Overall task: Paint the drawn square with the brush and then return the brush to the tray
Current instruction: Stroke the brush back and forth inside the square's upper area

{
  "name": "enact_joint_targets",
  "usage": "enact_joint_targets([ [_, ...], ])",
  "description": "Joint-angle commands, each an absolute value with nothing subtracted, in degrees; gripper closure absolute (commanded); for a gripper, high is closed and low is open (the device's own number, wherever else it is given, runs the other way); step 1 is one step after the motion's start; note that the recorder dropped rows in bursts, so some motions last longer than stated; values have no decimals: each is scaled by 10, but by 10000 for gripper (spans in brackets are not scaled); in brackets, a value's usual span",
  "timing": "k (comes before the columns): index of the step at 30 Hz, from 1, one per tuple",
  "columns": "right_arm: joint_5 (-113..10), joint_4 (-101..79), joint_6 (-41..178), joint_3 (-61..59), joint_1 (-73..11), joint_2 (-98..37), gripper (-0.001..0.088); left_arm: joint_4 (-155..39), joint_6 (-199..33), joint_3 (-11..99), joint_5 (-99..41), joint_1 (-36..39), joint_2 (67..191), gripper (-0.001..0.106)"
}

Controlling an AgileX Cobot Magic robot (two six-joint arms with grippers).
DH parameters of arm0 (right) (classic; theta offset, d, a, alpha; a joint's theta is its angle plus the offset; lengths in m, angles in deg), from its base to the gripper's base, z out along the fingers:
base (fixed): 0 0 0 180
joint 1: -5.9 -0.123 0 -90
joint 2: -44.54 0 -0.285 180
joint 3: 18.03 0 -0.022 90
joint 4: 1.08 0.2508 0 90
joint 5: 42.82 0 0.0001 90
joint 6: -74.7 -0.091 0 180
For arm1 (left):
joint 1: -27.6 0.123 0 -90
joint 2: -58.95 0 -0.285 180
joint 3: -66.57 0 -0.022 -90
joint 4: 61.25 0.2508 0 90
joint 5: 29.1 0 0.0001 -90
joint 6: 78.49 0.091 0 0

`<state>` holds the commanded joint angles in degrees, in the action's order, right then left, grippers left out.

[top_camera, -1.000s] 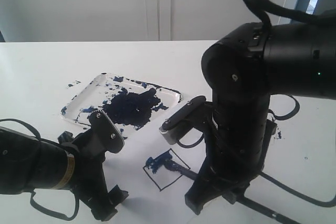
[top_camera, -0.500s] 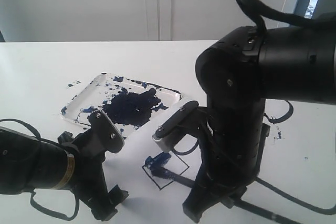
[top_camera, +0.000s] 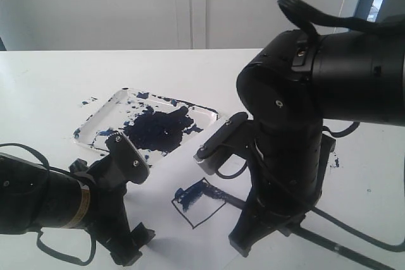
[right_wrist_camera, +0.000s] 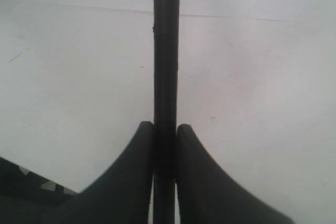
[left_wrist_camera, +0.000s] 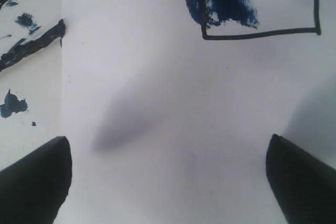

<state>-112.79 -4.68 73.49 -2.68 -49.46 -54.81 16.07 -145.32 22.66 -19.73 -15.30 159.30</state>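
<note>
The white table (top_camera: 57, 74) is carrying everything, and its far edge is running along the pale wall. The bulky black right arm (top_camera: 297, 118) is leaning down over the near right part of the table. The left arm (top_camera: 44, 203) is reaching in low by the near left corner.

The tray (top_camera: 101, 113) is sitting toward the middle of the table, closer to the left edge, splattered with dark blue paint and carrying a big blotch in its centre. A white paper sheet (left_wrist_camera: 168, 124) is lying just beside the tray, on its near side.

The drawn square (top_camera: 199, 203) is sitting on that sheet between the two arms, tilted like a diamond. Blue paint is covering the part of it toward the tray, and the rest is showing blank.

The left gripper (left_wrist_camera: 167, 145) is hanging over bare paper near the square with its fingers spread wide and nothing between them.

The right gripper (right_wrist_camera: 165, 125) is pinching the brush (right_wrist_camera: 166, 51) tightly between both fingers. The thin black handle is running straight out from the grip toward the square's corner nearest the right arm. Whether the bristles are touching the paper is not clear.
</note>
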Motion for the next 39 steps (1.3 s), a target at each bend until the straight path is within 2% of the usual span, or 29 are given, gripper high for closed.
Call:
enact_joint_targets([
  [11,-1128,-11,760,-27,-495,-548,868,161,-1457,227,-197,-153,1593,2],
  [23,-1128,-126,697,-13,-495,-548,868,162,-1456,227,-199,-153,1593,2],
  [39,-1128,-21,762,-4,-513,-548,868,162,-1457,227,-199,-153,1593,2],
])
